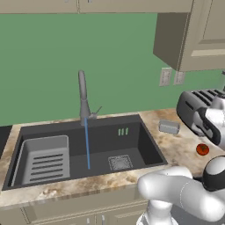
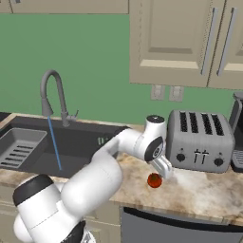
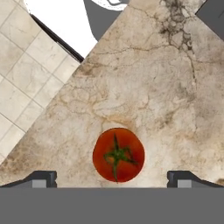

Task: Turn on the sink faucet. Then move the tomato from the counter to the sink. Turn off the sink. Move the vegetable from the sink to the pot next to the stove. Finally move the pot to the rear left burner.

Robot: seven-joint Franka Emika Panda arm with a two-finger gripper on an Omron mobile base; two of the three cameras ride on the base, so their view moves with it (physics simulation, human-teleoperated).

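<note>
Right now I count one tomato [image 3: 118, 154], lying on the counter [image 3: 144, 87] with its green stem scar facing the hand camera. My gripper [image 3: 112, 179] hangs straight above it with the jaws spread wide: one dark fingertip sits at about 8 o'clock of the fruit and the other at about 4 o'clock, both clear of its skin, nothing held.

I count one sink faucet [image 1: 82, 99], and a single thin blue stream falls from its spout into the sink [image 1: 132, 145]. One slotted tray [image 1: 44, 160] lies at the basin's 9 o'clock end, one square drain grate [image 1: 120, 162] near the middle.

From the right base view, the tomato [image 2: 154, 180] sits near the counter's front edge, at roughly 7 o'clock of one silver four-slot toaster [image 2: 201, 140], with the gripper [image 2: 163, 171] just above it. That view also gives me the wall cabinets [image 2: 180, 38] over the toaster. From the left base view I get a small grey block [image 1: 169, 127] on the stone at 3 o'clock of the basin, and the tomato [image 1: 202, 149] beyond it.
</note>
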